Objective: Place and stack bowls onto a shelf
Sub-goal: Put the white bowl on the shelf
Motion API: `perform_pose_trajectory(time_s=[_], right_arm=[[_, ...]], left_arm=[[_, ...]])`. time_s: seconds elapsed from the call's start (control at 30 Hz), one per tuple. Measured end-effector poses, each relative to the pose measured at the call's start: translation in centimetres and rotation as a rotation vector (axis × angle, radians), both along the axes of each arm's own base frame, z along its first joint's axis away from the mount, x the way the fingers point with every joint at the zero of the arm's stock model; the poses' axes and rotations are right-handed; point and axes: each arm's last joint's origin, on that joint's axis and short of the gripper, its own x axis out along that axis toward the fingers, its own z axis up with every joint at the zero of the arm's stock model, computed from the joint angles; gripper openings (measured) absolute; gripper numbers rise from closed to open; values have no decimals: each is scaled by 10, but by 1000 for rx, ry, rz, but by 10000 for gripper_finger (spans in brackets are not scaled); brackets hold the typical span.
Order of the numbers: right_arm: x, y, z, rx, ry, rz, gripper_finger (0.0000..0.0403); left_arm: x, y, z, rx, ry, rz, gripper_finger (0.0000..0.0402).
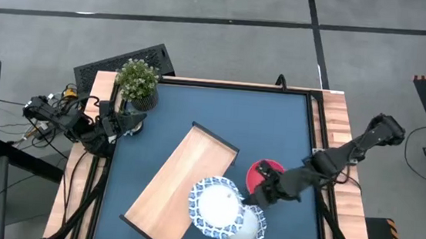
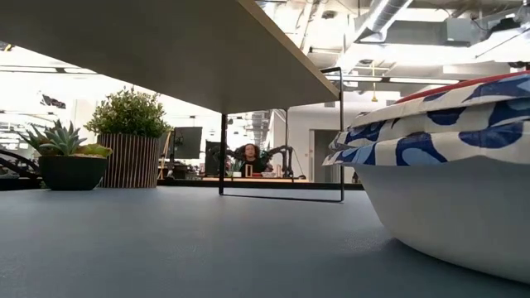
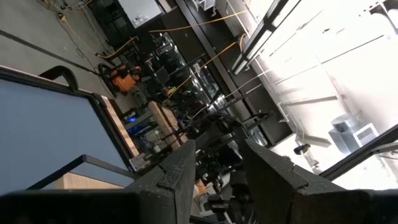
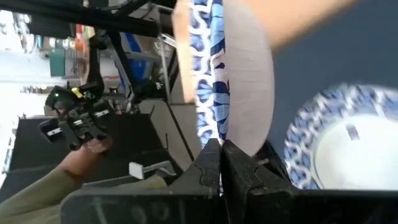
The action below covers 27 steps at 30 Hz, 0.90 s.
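The right claw point(image 1: 256, 197), pinched on a blue-and-white bowl's point(image 1: 217, 205) rim, holds it over the shelf's point(image 1: 172, 189) near-edge end.

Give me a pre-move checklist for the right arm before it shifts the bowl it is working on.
1. Grip: right gripper is pinched on the rim of the upper patterned bowl - ok.
2. Bowl's position: in the high view it overlaps the shelf edge and a second patterned bowl; it is lifted clear of both - ok.
3. Shelf space: most of the board is bare wood - ok.
4. Red bowl: sits close under the right arm, so a sweep could knock it - not ok.
5. Left gripper: open, parked at the table's far left corner beside the potted plant, clear of the shelf - ok.
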Motion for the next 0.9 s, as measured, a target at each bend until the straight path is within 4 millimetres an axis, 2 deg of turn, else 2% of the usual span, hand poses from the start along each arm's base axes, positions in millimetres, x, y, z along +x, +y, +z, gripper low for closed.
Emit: perform_pose_trajectory(time_s=[0.2, 0.33, 0.63, 0.9], right_arm=[[35, -5, 16, -77, -59, 45, 24], [58, -7, 17, -115, -73, 63, 24], [114, -2, 4, -102, -132, 118, 24], [138, 7, -10, -71, -135, 130, 24]], left_arm=[[0, 0, 0, -1, -1, 0, 121], [0, 0, 0, 1, -3, -8, 121], [0, 0, 0, 12, -2, -16, 121], [0, -1, 0, 14, -4, -24, 121]])
